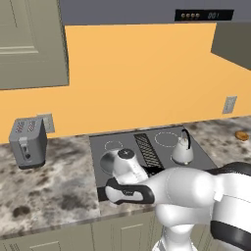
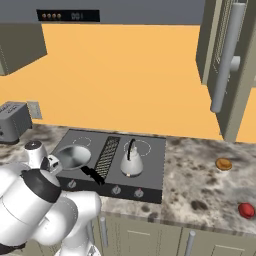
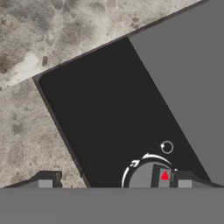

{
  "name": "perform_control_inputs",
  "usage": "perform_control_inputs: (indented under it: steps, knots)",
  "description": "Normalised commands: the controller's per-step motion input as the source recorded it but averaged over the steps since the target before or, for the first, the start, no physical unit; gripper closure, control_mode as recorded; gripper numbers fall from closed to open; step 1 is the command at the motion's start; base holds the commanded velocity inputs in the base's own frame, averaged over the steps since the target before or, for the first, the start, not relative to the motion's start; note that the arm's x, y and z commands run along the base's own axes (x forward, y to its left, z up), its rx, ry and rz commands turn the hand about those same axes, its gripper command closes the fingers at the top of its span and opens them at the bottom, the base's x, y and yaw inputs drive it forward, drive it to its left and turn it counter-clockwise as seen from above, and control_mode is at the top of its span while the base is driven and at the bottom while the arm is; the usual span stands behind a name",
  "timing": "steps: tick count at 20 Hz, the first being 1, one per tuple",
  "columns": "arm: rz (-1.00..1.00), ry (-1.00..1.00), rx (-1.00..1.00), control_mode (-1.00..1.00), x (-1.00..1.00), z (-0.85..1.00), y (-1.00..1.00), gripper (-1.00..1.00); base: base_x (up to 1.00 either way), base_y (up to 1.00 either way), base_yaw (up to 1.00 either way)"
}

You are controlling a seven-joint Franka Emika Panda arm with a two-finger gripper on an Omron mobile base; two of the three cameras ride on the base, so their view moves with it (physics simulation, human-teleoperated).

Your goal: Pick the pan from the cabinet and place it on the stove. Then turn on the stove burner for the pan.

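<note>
On stove (image 2: 150, 175): pan (image 2: 75, 156) beside kettle (image 2: 131, 164).
Gripper (image 3: 114, 183) spread wide over front knob (image 3: 146, 176), holding nothing.

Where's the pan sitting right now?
The pan rests on the stove, on its front left burner in the right base view, left of the ribbed grille and the kettle, handle pointing toward the front knobs.

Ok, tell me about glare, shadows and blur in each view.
Left base view: flat, even light, no glare on the stove. Right base view: only a soft sheen on the pan and kettle. Hand view: countertop speckle looks soft; knob sharp.
</note>
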Motion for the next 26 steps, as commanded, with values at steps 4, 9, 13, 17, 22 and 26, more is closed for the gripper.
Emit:
perform_control_inputs:
  steps: [4, 9, 13, 17, 22, 26]
  knots:
    - [0.09, 0.0, 0.0, -1.0, -0.08, 0.37, 0.14, -1.0, 0.0, 0.0, 0.0]
    - [0.09, 0.0, -0.02, -1.0, -0.05, 0.47, 0.15, -1.0, 0.0, 0.0, 0.0]
    - [0.08, 0.0, -0.04, -1.0, -0.05, 0.52, 0.14, -1.0, 0.0, 0.0, 0.0]
    - [0.06, -0.01, -0.04, -1.0, -0.08, 0.51, 0.15, -1.0, 0.0, 0.0, 0.0]
    - [0.05, -0.04, -0.04, -1.0, -0.1, 0.51, 0.15, -1.0, 0.0, 0.0, 0.0]
    - [0.0, -0.1, -0.02, -1.0, -0.21, 0.48, 0.12, -1.0, 0.0, 0.0, 0.0]
